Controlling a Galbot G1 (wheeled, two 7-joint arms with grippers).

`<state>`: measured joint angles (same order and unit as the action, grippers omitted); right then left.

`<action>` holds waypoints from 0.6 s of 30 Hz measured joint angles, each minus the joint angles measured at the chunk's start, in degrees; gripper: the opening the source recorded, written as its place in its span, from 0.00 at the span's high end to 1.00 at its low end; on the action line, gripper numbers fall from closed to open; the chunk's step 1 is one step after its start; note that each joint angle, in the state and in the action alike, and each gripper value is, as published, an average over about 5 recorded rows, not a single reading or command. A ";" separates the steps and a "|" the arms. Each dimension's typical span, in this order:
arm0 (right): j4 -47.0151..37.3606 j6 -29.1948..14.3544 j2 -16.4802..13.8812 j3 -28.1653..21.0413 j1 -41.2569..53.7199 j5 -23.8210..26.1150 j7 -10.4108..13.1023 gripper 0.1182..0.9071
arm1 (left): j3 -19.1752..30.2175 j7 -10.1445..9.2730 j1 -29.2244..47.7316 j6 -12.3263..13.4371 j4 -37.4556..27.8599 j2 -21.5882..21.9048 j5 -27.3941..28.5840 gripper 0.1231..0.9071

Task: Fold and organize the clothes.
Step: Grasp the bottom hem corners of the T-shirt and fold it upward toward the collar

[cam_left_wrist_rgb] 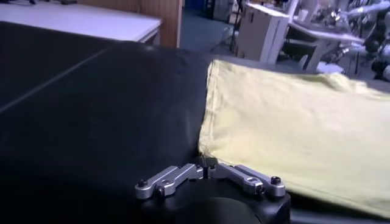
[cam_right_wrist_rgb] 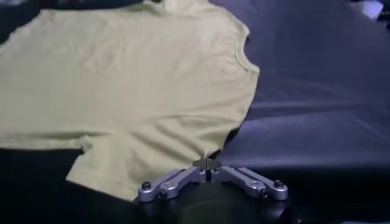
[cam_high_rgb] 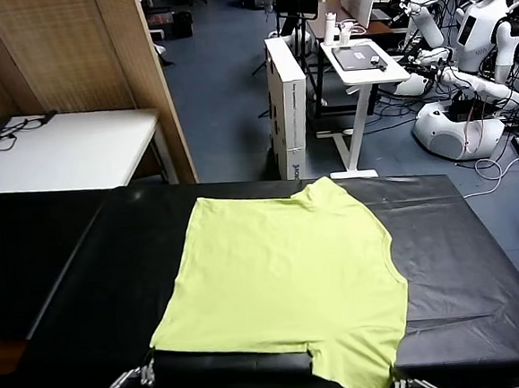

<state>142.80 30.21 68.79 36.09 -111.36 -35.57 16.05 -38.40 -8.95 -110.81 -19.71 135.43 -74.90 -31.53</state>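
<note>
The clothes are one lime yellow-green T-shirt (cam_high_rgb: 289, 277), spread plain side up on the black table (cam_high_rgb: 453, 260), its neck end at the right side. At the near left corner of the shirt (cam_left_wrist_rgb: 292, 122), my left gripper (cam_left_wrist_rgb: 207, 165) is shut with the cloth's corner pinched at its tips. It shows low in the head view as the left gripper (cam_high_rgb: 135, 379). My right gripper (cam_right_wrist_rgb: 207, 163) is shut on the near right edge of the shirt (cam_right_wrist_rgb: 134, 91), where the fabric tapers into its jaws. The head view has the right gripper (cam_high_rgb: 407, 385) at the bottom edge.
A white table (cam_high_rgb: 67, 151) with cables stands at the back left beside a wooden panel (cam_high_rgb: 142, 68). Beyond the black table are a white cabinet (cam_high_rgb: 288, 102), a small desk (cam_high_rgb: 362, 65) and parked white robots (cam_high_rgb: 466, 70). Bare black surface lies left and right of the shirt.
</note>
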 joint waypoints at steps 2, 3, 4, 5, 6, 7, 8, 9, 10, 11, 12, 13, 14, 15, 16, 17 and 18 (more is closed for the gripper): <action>-1.00 -0.31 -0.54 0.13 2.25 -0.61 -0.58 0.97 | 0.18 -0.58 1.98 -0.56 -0.43 -0.29 -0.94 0.97; -1.61 -0.54 -0.82 0.09 3.41 -0.91 -0.87 0.97 | 0.31 -0.86 3.05 -0.76 -0.74 -0.41 -1.32 0.97; -2.29 -0.80 -1.08 0.03 4.54 -1.24 -1.16 0.97 | 0.44 -1.11 4.14 -0.91 -1.10 -0.53 -1.68 0.97; -3.01 -1.08 -1.32 -0.04 5.64 -1.58 -1.46 0.97 | 0.55 -1.38 5.28 -1.06 -1.53 -0.66 -2.07 0.97; -3.74 -1.39 -1.54 -0.10 6.68 -1.90 -1.72 0.97 | 0.65 -1.63 6.46 -1.18 -2.02 -0.77 -2.44 0.97; -4.54 -1.71 -1.75 -0.14 7.70 -2.19 -1.95 0.97 | 0.73 -1.87 7.68 -1.29 -2.54 -0.88 -2.74 0.97; -5.35 -2.00 -1.95 -0.21 8.68 -2.42 -2.16 0.97 | 0.81 -2.09 8.92 -1.39 -3.06 -0.99 -2.98 0.97; -6.24 -2.30 -2.13 -0.33 9.70 -2.57 -2.35 0.97 | 0.92 -2.29 10.14 -1.47 -3.58 -1.09 -3.14 0.97; -7.20 -2.55 -2.28 -0.49 10.75 -2.63 -2.52 0.97 | 1.06 -2.42 11.33 -1.51 -4.11 -1.18 -3.18 0.97; -8.28 -2.74 -2.44 -0.68 11.84 -2.64 -2.65 0.97 | 1.24 -2.51 12.52 -1.54 -4.66 -1.26 -3.12 0.97; -9.39 -2.84 -2.60 -0.91 12.95 -2.65 -2.73 0.97 | 1.47 -2.54 13.65 -1.55 -5.23 -1.33 -3.01 0.97; -10.58 -2.89 -2.76 -1.13 14.08 -2.69 -2.79 0.97 | 1.72 -2.55 14.71 -1.55 -5.82 -1.40 -2.86 0.97; -11.78 -2.90 -2.95 -1.35 15.23 -2.80 -2.82 0.97 | 2.00 -2.55 15.72 -1.55 -6.43 -1.45 -2.65 0.97; -13.01 -2.90 -3.20 -1.60 16.44 -2.96 -2.86 0.97 | 2.29 -2.54 16.73 -1.55 -7.05 -1.49 -2.43 0.97; -14.21 -2.90 -3.49 -1.86 17.70 -3.15 -2.89 0.97 | 2.56 -2.54 17.63 -1.55 -7.62 -1.49 -2.22 0.97; -15.38 -2.90 -3.79 -2.11 18.98 -3.36 -2.93 0.97 | 2.81 -2.54 18.46 -1.56 -8.18 -1.46 -2.05 0.97; -16.50 -2.92 -4.12 -2.39 20.27 -3.52 -2.96 0.97 | 3.05 -2.54 19.25 -1.57 -8.75 -1.37 -1.91 0.97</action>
<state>126.29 27.29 64.67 33.70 -91.08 -39.10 13.08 -35.35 -11.48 -91.56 -21.28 126.68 -76.27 -33.45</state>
